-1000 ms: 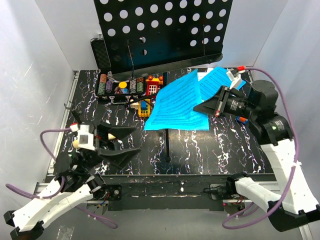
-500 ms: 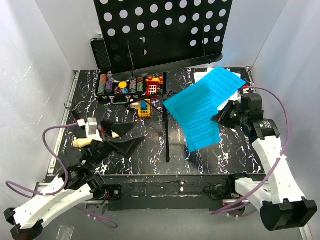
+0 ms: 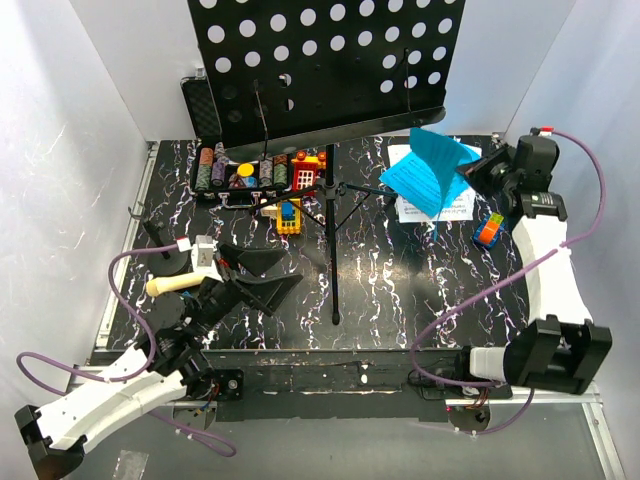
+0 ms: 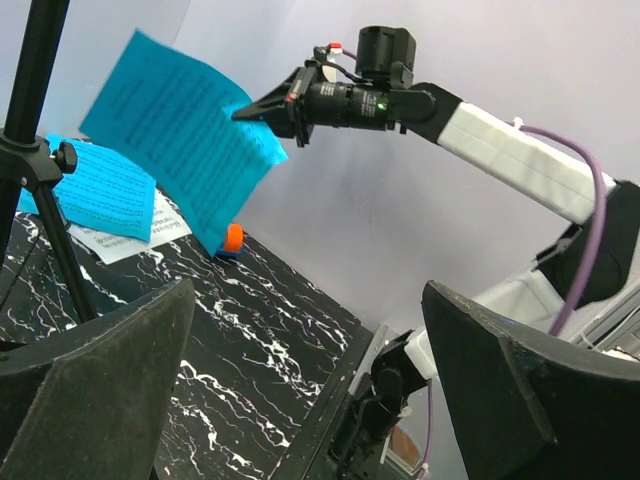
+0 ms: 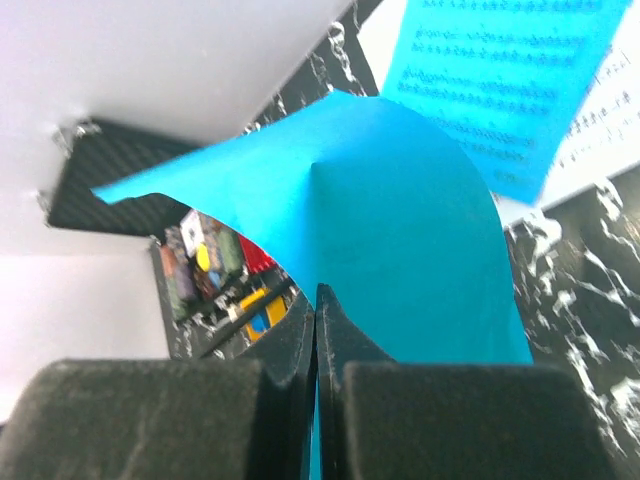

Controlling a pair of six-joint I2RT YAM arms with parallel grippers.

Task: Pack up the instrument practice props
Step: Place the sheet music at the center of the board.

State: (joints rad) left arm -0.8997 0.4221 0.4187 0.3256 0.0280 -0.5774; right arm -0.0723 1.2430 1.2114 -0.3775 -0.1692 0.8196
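overhead looks down; wrists close, low; all share blue page (image 3: pixel 432 170)

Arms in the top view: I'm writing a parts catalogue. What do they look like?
The left arm and right arm have white shells, black joints and purple cables. The left gripper and right gripper have black wedge-shaped fingers.

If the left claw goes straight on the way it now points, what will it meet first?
Probably the right side wall, well ahead of the open left claw; depth is unclear, so it may meet the right arm first.
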